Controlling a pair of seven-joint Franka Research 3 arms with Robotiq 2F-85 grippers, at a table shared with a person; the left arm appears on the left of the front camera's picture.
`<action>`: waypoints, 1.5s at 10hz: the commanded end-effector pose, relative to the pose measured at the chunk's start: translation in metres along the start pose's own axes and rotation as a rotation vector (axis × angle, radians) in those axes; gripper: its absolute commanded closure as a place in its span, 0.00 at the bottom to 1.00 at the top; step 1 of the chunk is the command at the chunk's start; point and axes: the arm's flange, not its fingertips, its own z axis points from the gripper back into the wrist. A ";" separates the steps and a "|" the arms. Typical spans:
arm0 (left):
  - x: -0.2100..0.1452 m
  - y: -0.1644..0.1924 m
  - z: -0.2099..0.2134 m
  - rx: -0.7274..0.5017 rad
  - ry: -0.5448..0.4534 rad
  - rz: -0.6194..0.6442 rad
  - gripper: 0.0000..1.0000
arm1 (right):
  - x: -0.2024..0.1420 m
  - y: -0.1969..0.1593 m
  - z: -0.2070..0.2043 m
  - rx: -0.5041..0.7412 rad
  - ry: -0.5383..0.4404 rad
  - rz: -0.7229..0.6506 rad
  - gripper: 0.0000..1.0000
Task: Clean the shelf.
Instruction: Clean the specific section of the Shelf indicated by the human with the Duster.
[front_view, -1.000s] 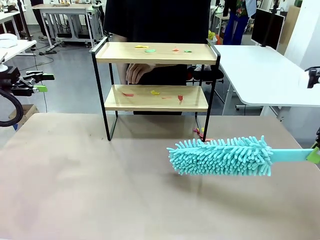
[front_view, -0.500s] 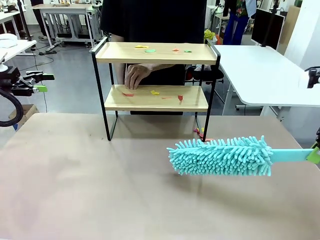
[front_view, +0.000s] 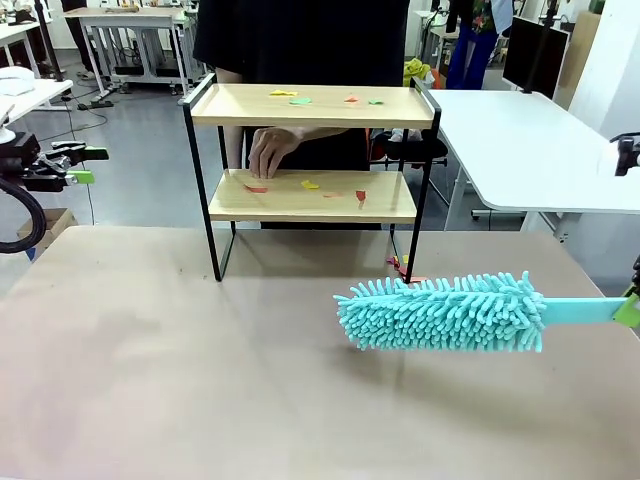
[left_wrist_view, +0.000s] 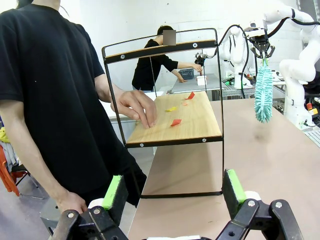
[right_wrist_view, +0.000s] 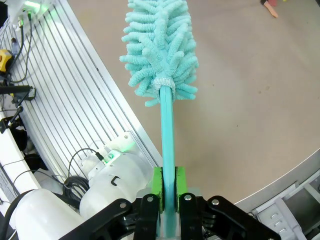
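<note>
**Person's bare hand (front_view: 272, 152) comes down onto the lower tier while our duster waits**

Only the person has moved. A second ago the hand hung behind the small two-tier shelf of light wooden boards in a thin black metal frame (front_view: 240, 104), between the tiers. Now its fingertips rest on the lower board (left_wrist_view: 195, 125), at the shelf's left end, just beside a red scrap. Neither of our arms has shifted.

We judge that the person is busy with the litter, so sweeping the lower tier should wait until the hand is clear. No cleaning stroke has begun.

Our right gripper (right_wrist_view: 168, 181) stays clamped on the flat teal plastic handle of the fluffy teal microfibre duster (front_view: 440, 312). The duster hangs level over the brown table (front_view: 150, 350), in front of the shelf and off its right front leg, touching neither. Our left gripper (left_wrist_view: 174, 189) stands wide and empty, well off the shelf's left side, looking along the lower tier.

As for what the shelf holds:
- **Upper board (front_view: 400, 118):** four small coloured paper scraps (front_view: 300, 99) lie in a loose row toward the far edge: yellow, green, reddish, green.
- **Lower board:** four more lie here: the red one by the hand, a yellow one near the middle, then a pale orange and a red toward the right end.
- **Table:** a few stray bits (front_view: 403, 268) lie by the shelf's right front leg.
</note>
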 end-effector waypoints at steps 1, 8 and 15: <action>0.002 -0.001 0.000 0.001 -0.002 -0.004 0.00 | 0.001 0.000 0.001 0.000 -0.009 -0.010 0.87; 0.002 -0.001 0.000 0.001 -0.002 -0.004 0.00 | 0.015 0.012 0.004 -0.023 0.012 0.003 0.87; 0.002 -0.001 0.000 0.001 -0.002 -0.004 0.00 | 0.119 0.098 0.007 -0.069 -0.248 -0.285 0.87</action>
